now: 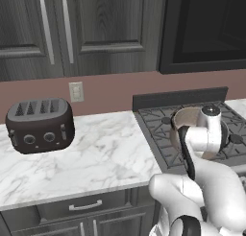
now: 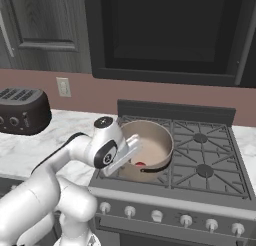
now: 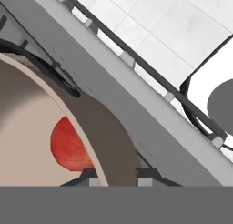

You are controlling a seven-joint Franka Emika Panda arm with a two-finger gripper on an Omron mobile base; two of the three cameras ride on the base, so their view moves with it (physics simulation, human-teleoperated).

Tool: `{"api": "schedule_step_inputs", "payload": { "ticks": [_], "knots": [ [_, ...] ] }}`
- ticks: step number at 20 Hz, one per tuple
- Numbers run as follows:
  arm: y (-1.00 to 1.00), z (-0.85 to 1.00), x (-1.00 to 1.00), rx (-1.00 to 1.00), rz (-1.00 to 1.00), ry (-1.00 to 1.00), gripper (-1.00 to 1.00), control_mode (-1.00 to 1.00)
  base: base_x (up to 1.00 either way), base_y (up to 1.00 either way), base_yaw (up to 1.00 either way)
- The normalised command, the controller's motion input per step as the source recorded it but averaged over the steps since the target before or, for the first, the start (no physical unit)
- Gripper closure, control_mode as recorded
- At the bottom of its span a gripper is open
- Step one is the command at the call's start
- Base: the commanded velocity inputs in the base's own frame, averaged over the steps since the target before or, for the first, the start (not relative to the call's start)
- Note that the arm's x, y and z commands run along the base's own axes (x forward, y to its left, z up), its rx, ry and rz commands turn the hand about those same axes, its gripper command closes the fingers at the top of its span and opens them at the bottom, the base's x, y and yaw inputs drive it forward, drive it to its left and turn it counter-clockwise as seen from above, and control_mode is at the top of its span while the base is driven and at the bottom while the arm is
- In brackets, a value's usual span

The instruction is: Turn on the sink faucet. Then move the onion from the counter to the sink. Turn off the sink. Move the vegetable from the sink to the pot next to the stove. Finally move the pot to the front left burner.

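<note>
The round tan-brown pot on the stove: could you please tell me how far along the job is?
Done: the small glossy red onion lies inside the round tan-brown metal pot, which sits over the grey steel stove's front left burner. In hand: the gripper is shut on the pot's rim. Left: letting go.

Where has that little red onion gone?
The onion lies inside the pot on the stove's front left burner, near the pot's front wall, beside the gripper.

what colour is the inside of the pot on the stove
Pale tan-beige, clearest in the right base view: the pot.
</note>
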Motion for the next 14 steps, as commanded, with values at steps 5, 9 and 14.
{"api": "schedule_step_inputs", "payload": {
  "ticks": [5, 9, 14],
  "knots": [
    [0.00, 0.00, 0.42, 0.00, -0.01, 0.05, 1.00, -1.00, 0.00, 0.00, 0.00],
    [0.00, 0.00, 0.34, 0.00, 0.00, 0.07, 1.00, -1.00, 0.00, 0.00, 0.00],
    [0.00, 0.00, 0.12, 0.01, 0.05, 0.03, 1.00, -1.00, 0.00, 0.00, 0.00]
  ]
}}
